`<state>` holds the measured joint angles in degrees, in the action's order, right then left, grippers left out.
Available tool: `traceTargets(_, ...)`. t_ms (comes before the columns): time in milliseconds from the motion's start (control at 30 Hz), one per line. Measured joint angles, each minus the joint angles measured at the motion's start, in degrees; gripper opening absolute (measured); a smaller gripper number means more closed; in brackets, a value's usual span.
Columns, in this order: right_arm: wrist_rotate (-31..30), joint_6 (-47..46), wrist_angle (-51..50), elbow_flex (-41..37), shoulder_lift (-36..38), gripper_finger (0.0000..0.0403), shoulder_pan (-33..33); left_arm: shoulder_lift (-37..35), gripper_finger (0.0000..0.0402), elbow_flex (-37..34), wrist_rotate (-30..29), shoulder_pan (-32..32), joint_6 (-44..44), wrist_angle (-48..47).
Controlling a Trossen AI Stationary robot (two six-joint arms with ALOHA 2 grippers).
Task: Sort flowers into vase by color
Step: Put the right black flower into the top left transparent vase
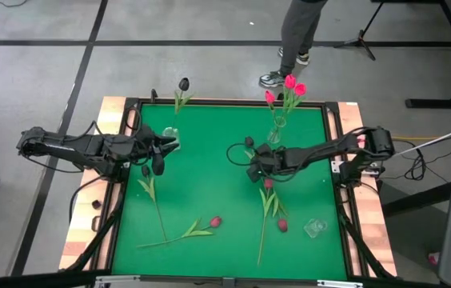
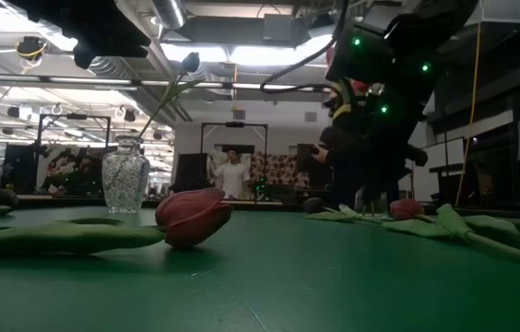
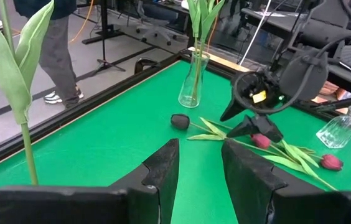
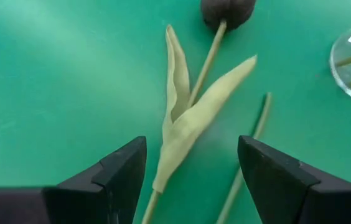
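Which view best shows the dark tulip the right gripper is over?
The right wrist view: the dark tulip, stem and leaves fill it, lying between the open right gripper fingers. The left wrist view shows it small on the table; the high view mostly hides it; the low view doesn't show it clearly.

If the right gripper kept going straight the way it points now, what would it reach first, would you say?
Most likely the dark-headed tulip lying on the green table. The open right gripper points down at its pale green leaves and stem, which lie between the fingers. How far above them it hangs is unclear.
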<state>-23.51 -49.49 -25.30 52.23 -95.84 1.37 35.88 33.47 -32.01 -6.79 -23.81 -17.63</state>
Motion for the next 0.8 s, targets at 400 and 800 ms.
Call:
traceTargets(400, 4.6, -0.2, 1.8, 0.0, -3.6, 0.0252, 0.1, 0.0, 0.0119, 0.0, 0.0, 0.0, 0.0, 0.1)
traceTargets(800, 4.6, -1.7, 2.8, 0.1, -5.1, 0.008, 0.1, 0.0, 0.0119, 0.0, -0.2, 0.0, 0.0, 0.3)
